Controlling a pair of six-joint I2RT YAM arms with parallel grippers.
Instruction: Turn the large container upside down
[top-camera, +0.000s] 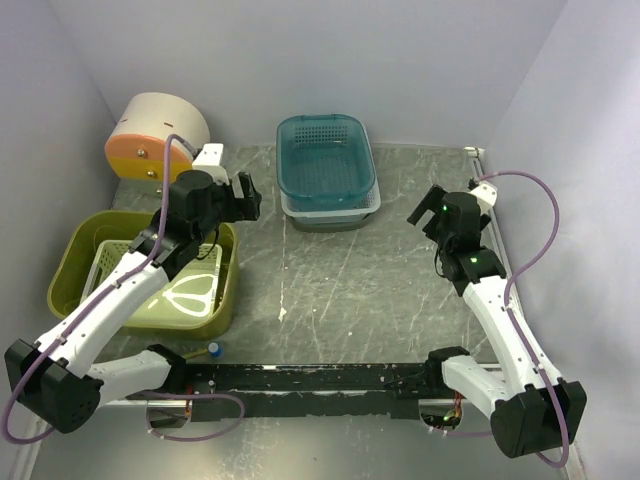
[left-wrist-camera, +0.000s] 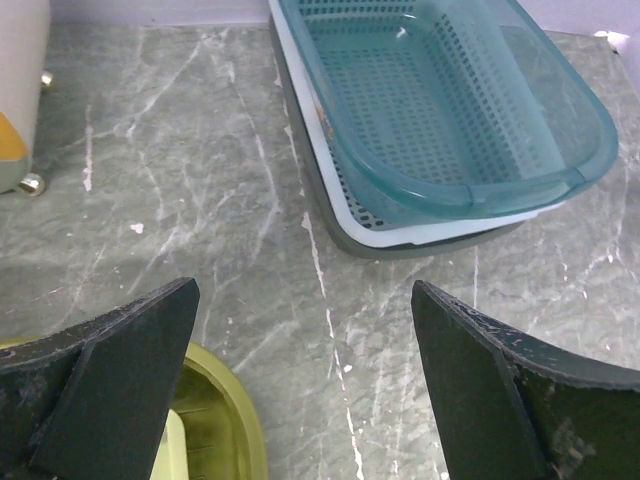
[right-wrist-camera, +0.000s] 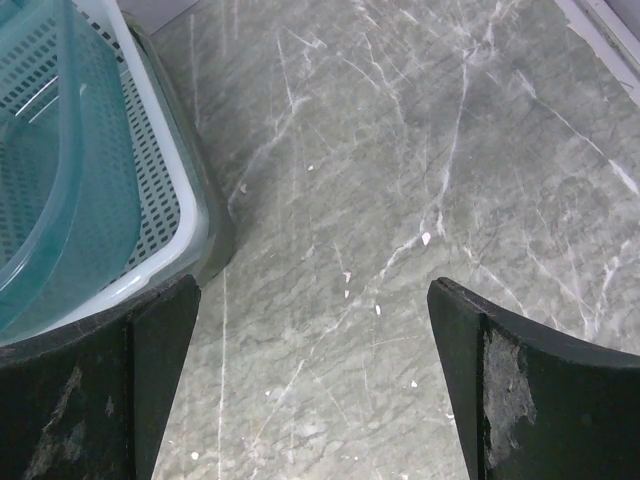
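The scene is lit brightly and evenly from above by diffuse light, and no hard shadows are cast. In the top view, only a soft shadow is seen along the lower edge of the teal bin, and a mild sheen is shown on the glossy wall of the large container at the left. That view is rendered slightly soft, and a lilac cast is seen on the walls. In the left wrist view, a small white glare spot is seen on the bin near the top centre. The left gripper's fingers and the right gripper's fingers, at the bottom corners, are rendered dark and a little out of focus, while the veins of the table are sharp.
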